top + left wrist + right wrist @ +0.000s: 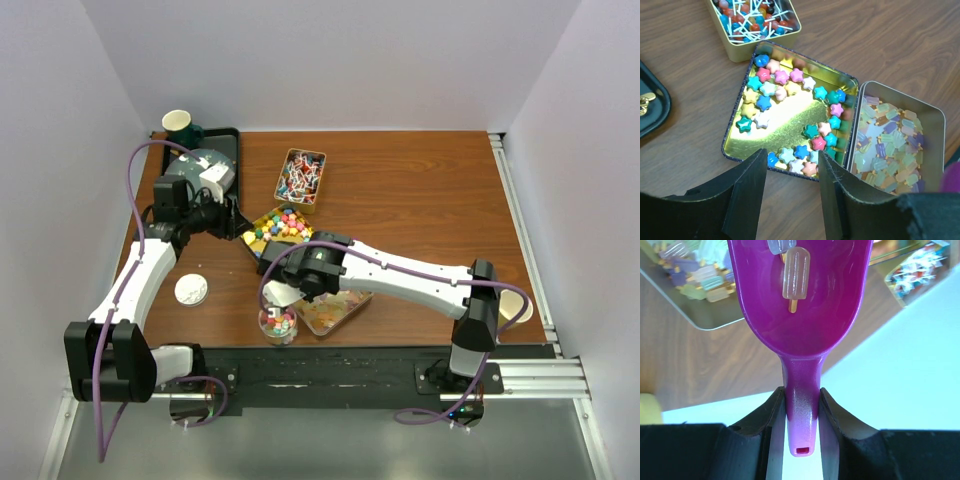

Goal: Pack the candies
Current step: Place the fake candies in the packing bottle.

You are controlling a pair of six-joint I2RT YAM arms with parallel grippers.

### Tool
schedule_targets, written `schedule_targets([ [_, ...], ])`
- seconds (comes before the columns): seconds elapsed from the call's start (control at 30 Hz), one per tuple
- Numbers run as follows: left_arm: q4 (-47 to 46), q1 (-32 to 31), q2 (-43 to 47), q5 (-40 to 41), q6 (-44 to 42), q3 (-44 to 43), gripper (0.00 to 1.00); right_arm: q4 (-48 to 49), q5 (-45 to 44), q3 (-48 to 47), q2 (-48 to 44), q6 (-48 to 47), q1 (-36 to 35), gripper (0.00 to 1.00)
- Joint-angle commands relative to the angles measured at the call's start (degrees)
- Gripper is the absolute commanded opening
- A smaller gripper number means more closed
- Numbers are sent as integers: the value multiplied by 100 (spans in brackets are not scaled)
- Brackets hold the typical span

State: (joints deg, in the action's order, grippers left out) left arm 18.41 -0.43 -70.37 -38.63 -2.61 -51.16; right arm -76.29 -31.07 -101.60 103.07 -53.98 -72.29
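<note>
Right wrist view alone: right gripper [801,396] clamped on handle of purple scoop [800,315], popsicle candies [796,272] in its bowl. Left wrist view: left gripper [792,165] fingers apart, nothing between, above star candies [781,77] in open tin [785,120]. Top view: right arm [400,272] covers much of popsicle tin [335,315]; filled cup [277,325] beside it.

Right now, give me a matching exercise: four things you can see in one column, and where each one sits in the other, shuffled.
1 star candies
2 lollipops
3 heap of popsicle candies
4 purple scoop

A in the silver tin
B clamped in the right hand
C in the blue-rimmed gold tin
D in the plain gold tin

Pairs: 1-C, 2-D, 3-A, 4-B
</note>
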Motion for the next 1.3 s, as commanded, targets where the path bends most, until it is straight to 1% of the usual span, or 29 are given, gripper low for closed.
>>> schedule_targets([
  [0.0, -338, 43, 111, 172, 24, 9, 50, -1459, -900, -203, 12, -446, -267, 0],
  [0.17, -312, 43, 111, 216, 77, -131, 50, -1459, -1505, 148, -67, -886, -470, 0],
  [0.4, -321, 183, 199, 207, 156, -184, 50, -1450, -1850, 273, -6, -1106, -505, 0],
  [0.53, -356, 183, 269, 154, 156, -97, 51, -1468, -1885, 237, -6, -1054, -505, 0],
  [0.8, -497, 183, 217, -101, 200, 79, 52, -1476, -1798, 598, -252, -729, -514, 0],
  [1.0, -514, 174, 103, -311, 200, 71, 52, -1468, -1499, 668, -357, -404, -470, 0],
  [1.07, -523, 174, 85, -513, 200, 79, 52, -1459, -1376, 677, -392, -281, -418, 0],
  [1.1, -523, 174, 111, -644, 182, 88, 53, -1459, -1149, 625, -393, -89, -374, 0],
  [1.13, -506, 166, 128, -1002, 139, 114, 53, -1459, -999, 554, -366, 35, -225, 0],
  [1.17, -506, 174, 181, -1206, 121, 123, 53, -1467, -858, 397, -340, 341, -120, 0],
  [1.2, -497, 174, 207, -1391, 121, 150, 54, -1468, -709, 300, -322, 518, 151, 0],
  [1.23, -497, 174, 243, -1749, 138, 193, 55, -1468, -333, 186, -279, 702, 302, 0],
  [1.27, -497, 174, 260, -1970, 156, 237, 56, -1459, -138, -42, -191, 1078, 469, 0],
])
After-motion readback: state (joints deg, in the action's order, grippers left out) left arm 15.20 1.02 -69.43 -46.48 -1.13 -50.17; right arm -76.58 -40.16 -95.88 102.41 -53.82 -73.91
